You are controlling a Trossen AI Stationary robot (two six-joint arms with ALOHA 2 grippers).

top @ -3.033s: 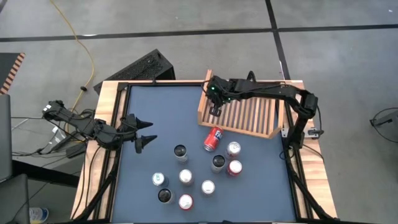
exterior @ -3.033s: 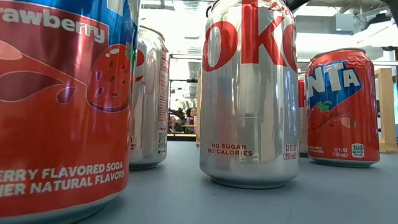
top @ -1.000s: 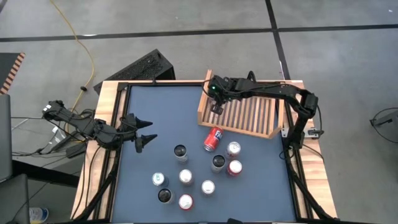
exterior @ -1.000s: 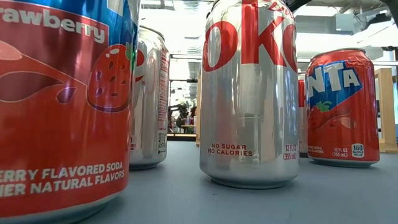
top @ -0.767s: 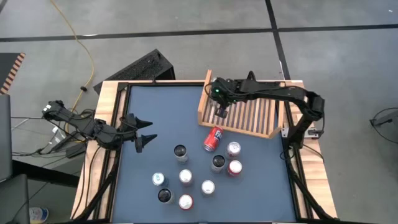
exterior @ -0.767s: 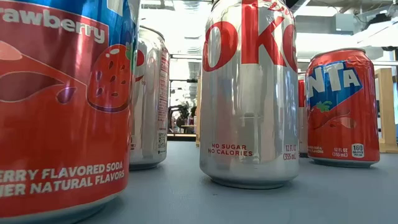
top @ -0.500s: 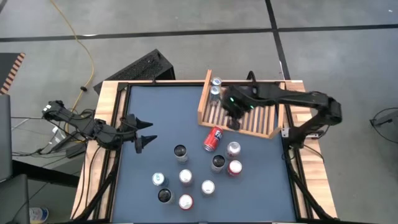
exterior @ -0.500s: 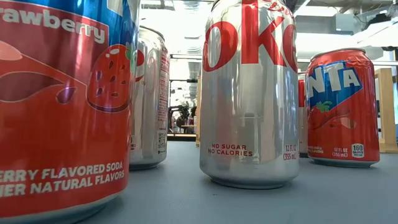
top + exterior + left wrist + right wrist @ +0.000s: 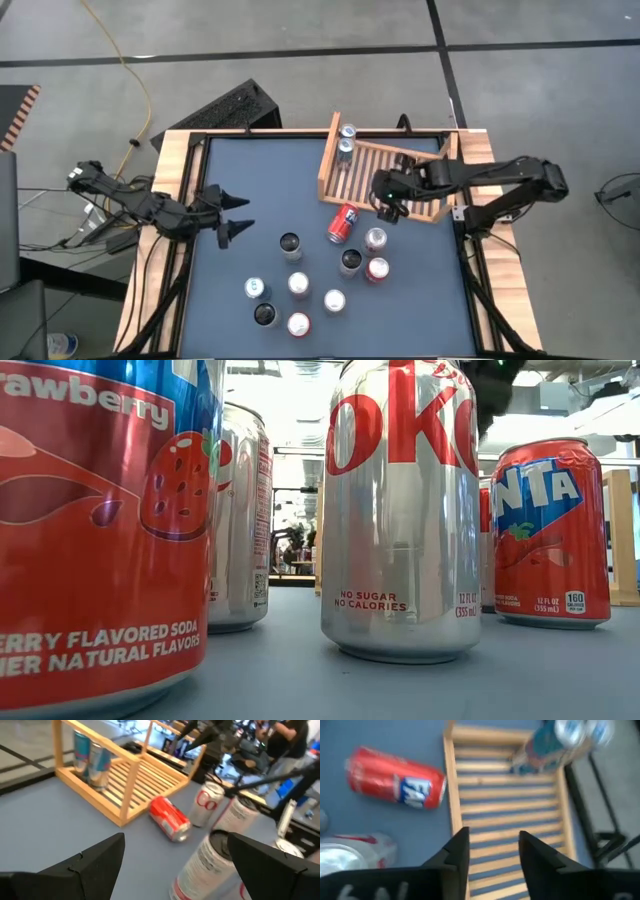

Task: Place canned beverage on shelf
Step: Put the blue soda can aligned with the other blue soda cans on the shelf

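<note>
Here we see the shelf [image 9: 392, 185] at the far right of the desk [image 9: 260, 190], with two cans [image 9: 346, 141] upright in its far left corner, touching one another. The right gripper [image 9: 388, 208] hangs over the shelf's near edge, jaws apart and holding nothing, as the right wrist view confirms. The left gripper [image 9: 232, 213] waits at the desk's left side, jaws wide and empty.

Just beside the shelf's near board lies a tipped red can [image 9: 343, 222]; nine more cans [image 9: 333, 301] stand upright in a loose cluster nearer to us.

We judge each can to be rigid if full, moderately heavy, and smooth enough to slip. An upright can is best taken across its mid-body, jaws on opposite sides of the cylinder. The tipped red can may roll when touched, so we would grip it across its width, not along its length. Close neighbours in the cluster leave little finger room.
</note>
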